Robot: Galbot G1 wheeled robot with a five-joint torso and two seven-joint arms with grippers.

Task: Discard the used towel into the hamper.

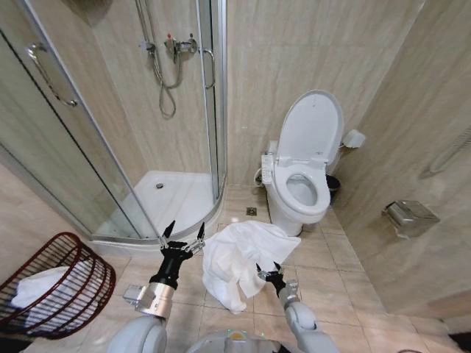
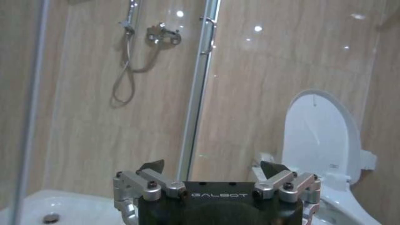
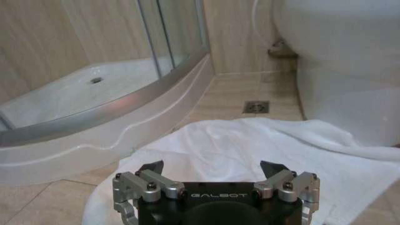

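Observation:
The used towel (image 1: 243,261) is a crumpled white cloth on the tiled floor between the shower step and the toilet. My right gripper (image 1: 270,270) hangs open just over its near right edge; the right wrist view shows the towel (image 3: 250,145) spread in front of the open right gripper (image 3: 212,166). My left gripper (image 1: 184,234) is open and empty to the left of the towel, and in its wrist view the left gripper (image 2: 212,167) faces the shower wall. The hamper (image 1: 96,283), a dark reddish-brown wire basket, stands at the lower left with white cloth (image 1: 40,287) inside.
A glass shower enclosure (image 1: 110,147) with a raised white tray (image 1: 176,195) fills the left. The toilet (image 1: 305,173), lid up, stands right of centre, with a floor drain (image 1: 252,211) beside it. A metal paper holder (image 1: 408,215) sticks out from the right wall.

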